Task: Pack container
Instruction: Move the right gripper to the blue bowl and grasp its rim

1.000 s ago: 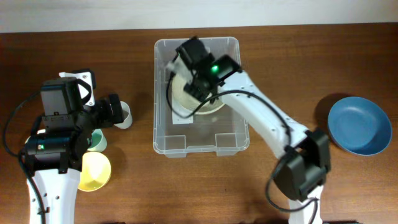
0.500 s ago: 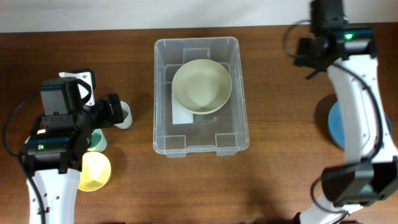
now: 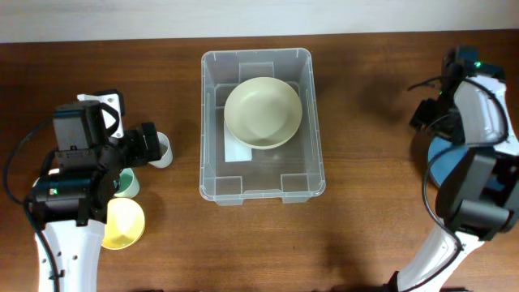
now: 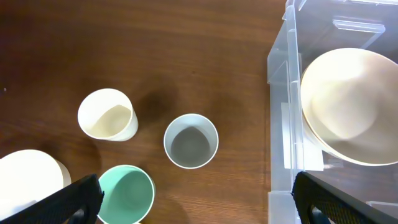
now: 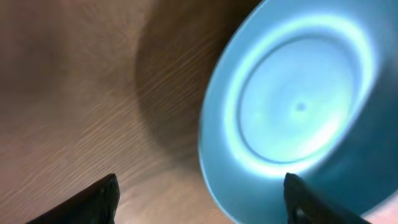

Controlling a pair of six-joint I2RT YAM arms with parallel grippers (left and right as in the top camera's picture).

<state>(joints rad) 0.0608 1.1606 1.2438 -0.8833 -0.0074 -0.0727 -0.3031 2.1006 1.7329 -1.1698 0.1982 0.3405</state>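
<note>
The clear plastic container [image 3: 215,154] stands at the table's middle and holds a cream bowl [image 3: 262,111]; both also show in the left wrist view, the container [image 4: 280,93] and the bowl [image 4: 351,102]. A blue bowl [image 3: 442,166] lies at the far right, mostly hidden under the right arm; it fills the right wrist view [image 5: 298,106]. My right gripper [image 5: 202,205] is open and empty above the blue bowl's left rim. My left gripper [image 4: 193,208] is open and empty over the cups at the left.
Left of the container stand a white cup [image 4: 107,115], a grey cup [image 4: 191,141], a mint cup [image 4: 127,193] and a pale yellow bowl [image 3: 123,225]. The table's far edge runs along the top of the overhead view.
The right arm let go of the cream bowl inside the container, then swung out to the far right and now hangs over the blue bowl. The left arm has not moved.
</note>
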